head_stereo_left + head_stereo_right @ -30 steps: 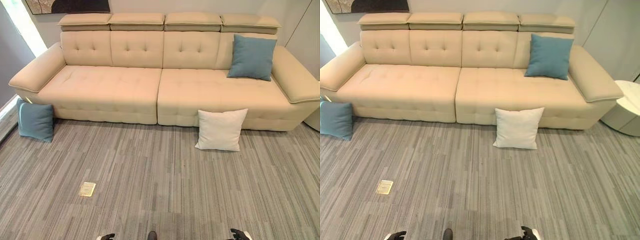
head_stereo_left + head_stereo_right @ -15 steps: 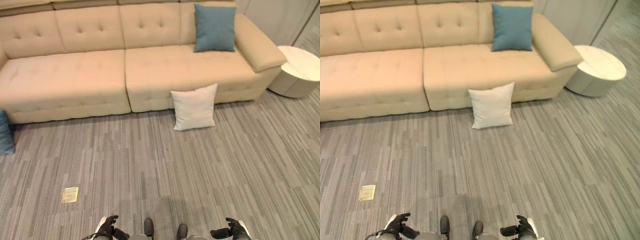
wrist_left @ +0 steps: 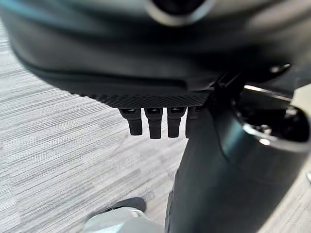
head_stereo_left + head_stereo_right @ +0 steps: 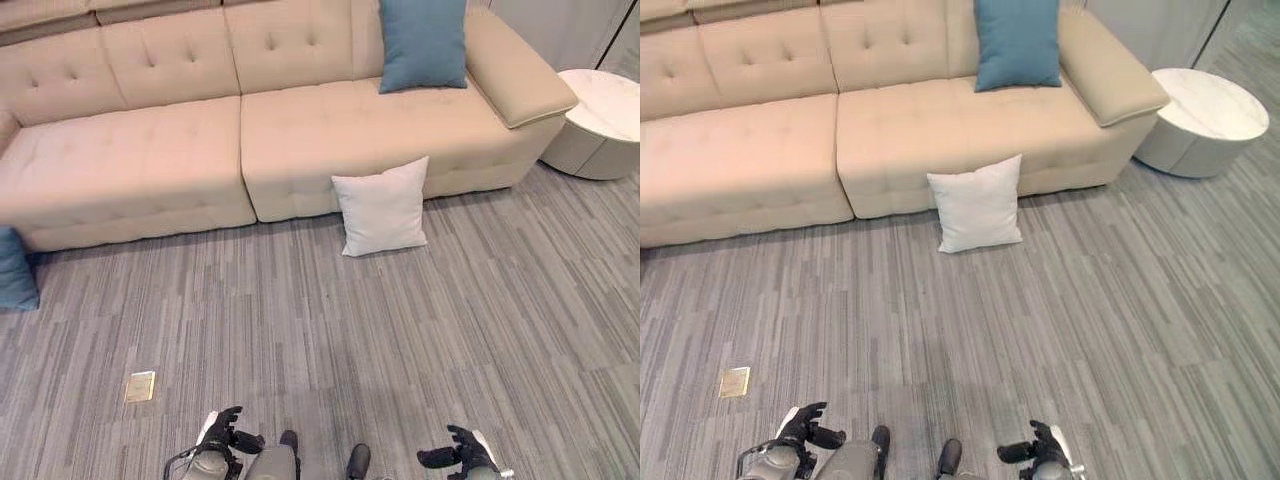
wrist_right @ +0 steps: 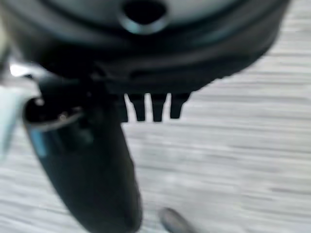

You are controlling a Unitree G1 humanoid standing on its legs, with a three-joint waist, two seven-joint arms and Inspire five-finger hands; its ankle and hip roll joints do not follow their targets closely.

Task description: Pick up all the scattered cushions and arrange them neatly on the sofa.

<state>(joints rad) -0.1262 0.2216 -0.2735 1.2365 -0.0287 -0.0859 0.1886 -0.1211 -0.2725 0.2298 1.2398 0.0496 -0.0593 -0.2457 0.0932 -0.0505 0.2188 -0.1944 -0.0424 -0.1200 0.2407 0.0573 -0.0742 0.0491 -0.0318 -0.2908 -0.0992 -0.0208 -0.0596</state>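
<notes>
A white cushion stands on the carpet, leaning on the front of the beige sofa. One blue cushion rests upright on the sofa's right seat against the backrest. Another blue cushion sits on the floor by the sofa's left end, cut by the view's edge. My left hand and right hand hang low at the bottom of the eye views, far from every cushion. In the wrist views the left fingers and right fingers are straight and hold nothing.
A round white side table stands past the sofa's right armrest. A small yellowish plate is set in the grey striped carpet at the lower left. Open carpet lies between me and the sofa.
The camera has swung right and tilted down: the side table has come into view and the left blue cushion has slid to the edge. Both hands show higher in the picture.
</notes>
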